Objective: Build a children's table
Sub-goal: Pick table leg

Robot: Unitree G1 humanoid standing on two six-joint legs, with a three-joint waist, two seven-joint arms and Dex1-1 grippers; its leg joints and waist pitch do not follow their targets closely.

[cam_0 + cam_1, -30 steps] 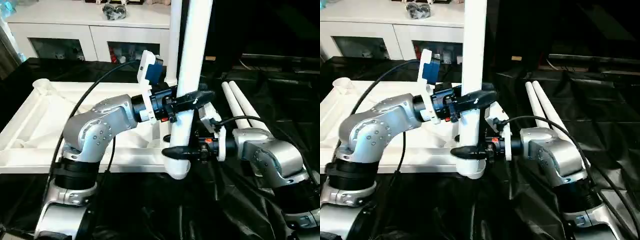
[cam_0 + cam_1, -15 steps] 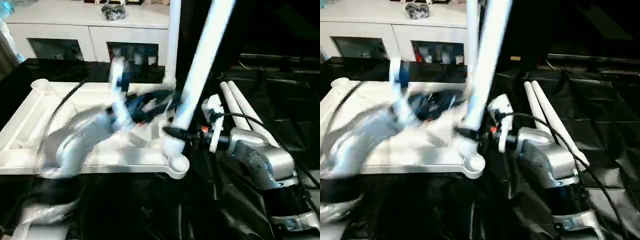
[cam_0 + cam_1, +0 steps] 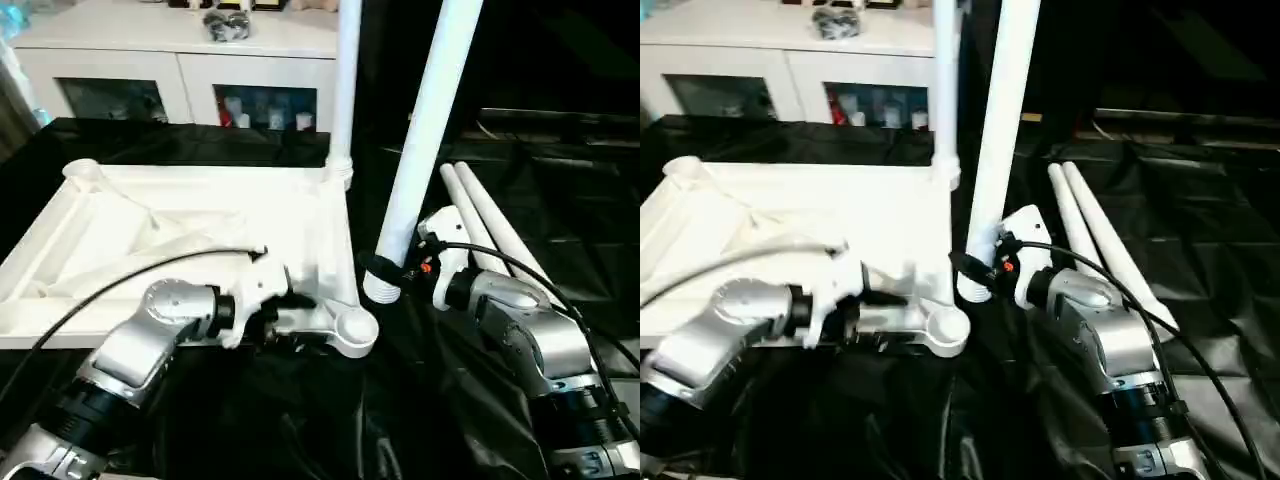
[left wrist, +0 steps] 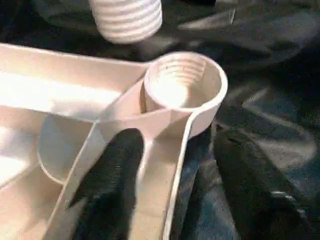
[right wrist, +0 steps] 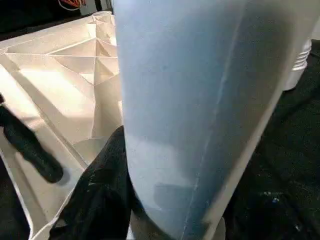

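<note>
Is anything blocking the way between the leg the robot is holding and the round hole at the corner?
Nothing visible does. The leg hangs just beside the open corner socket, with only black cloth under the gap. The left hand straddles the tabletop's rim beside it.

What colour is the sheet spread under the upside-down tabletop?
Black, a crinkled glossy sheet; clearest in the left eye view.
</note>
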